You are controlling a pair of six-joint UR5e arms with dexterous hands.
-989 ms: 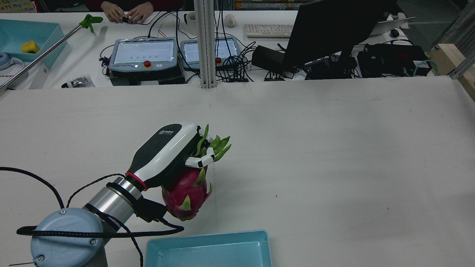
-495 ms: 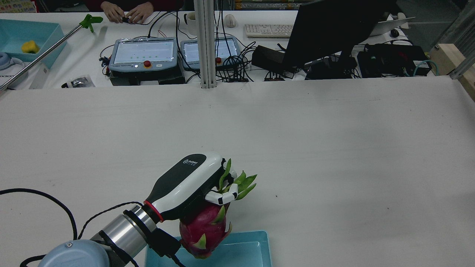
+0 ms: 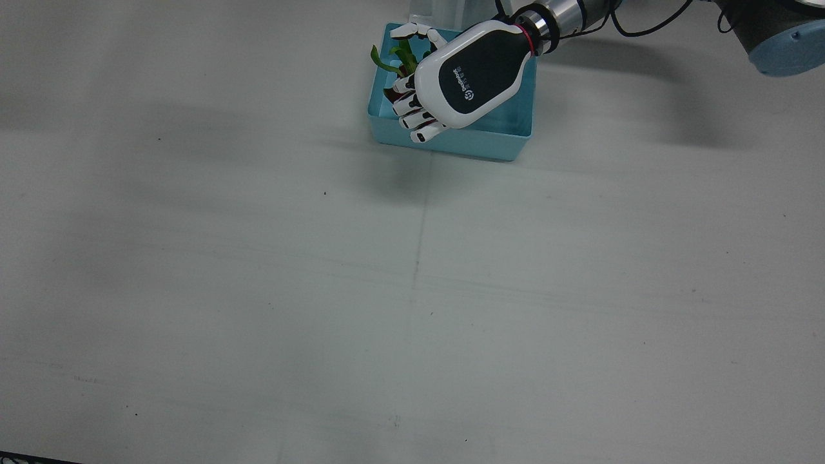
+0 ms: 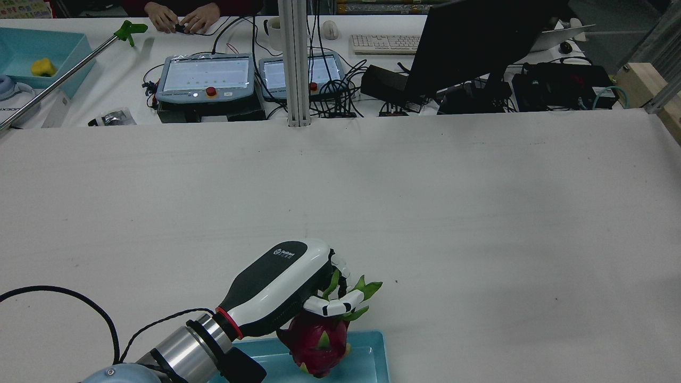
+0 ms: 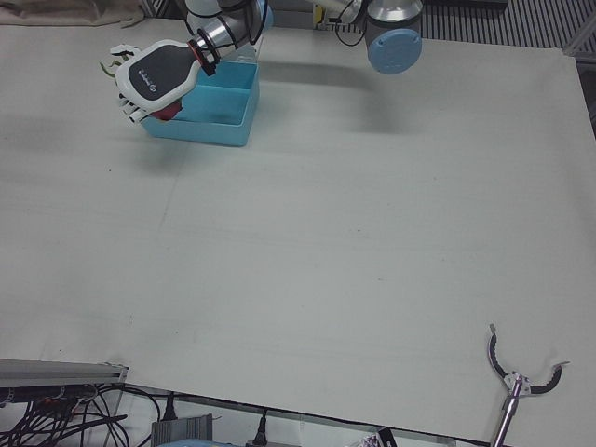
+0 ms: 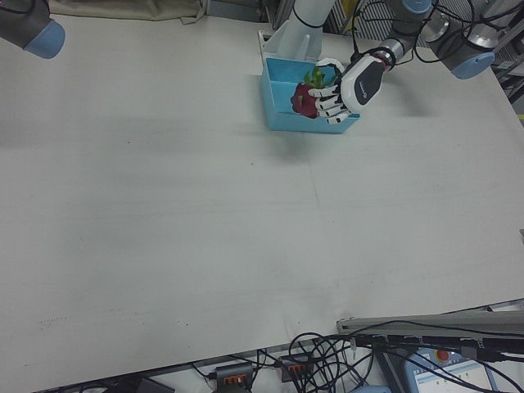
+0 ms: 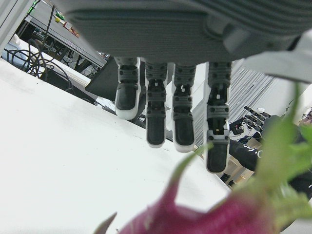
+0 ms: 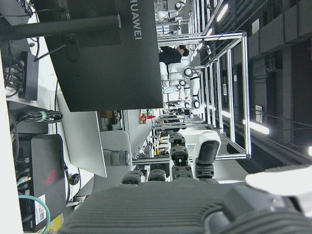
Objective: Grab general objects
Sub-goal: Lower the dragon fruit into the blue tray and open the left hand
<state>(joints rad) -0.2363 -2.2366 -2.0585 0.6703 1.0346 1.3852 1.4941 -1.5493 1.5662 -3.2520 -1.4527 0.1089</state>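
A: What's nearest the robot in the rear view?

B: A light blue tray at the near edge of the white bench. Above it, the left robot hand releases a dragon fruit clear of the tray floor.

A: Is the fruit still gripped?

B: No, the fingers are stretched out straight by its upper part, below the green leafy tips, and the red body is beneath the palm. The front view shows the back of that left robot hand over the tray, with only the dragon fruit's green leaves peeking out. In the right-front view the red body sits over the tray's open top.

A: And the right robot hand?

B: Its own camera and the left hand's show it: its fingers reach outward, clasping nothing, apparently spread.

A: Farther off?

B: The rest of the bench is bare. Beyond its far edge are two teach pendants, a dark monitor, a keyboard, and a person's hands on the desk.
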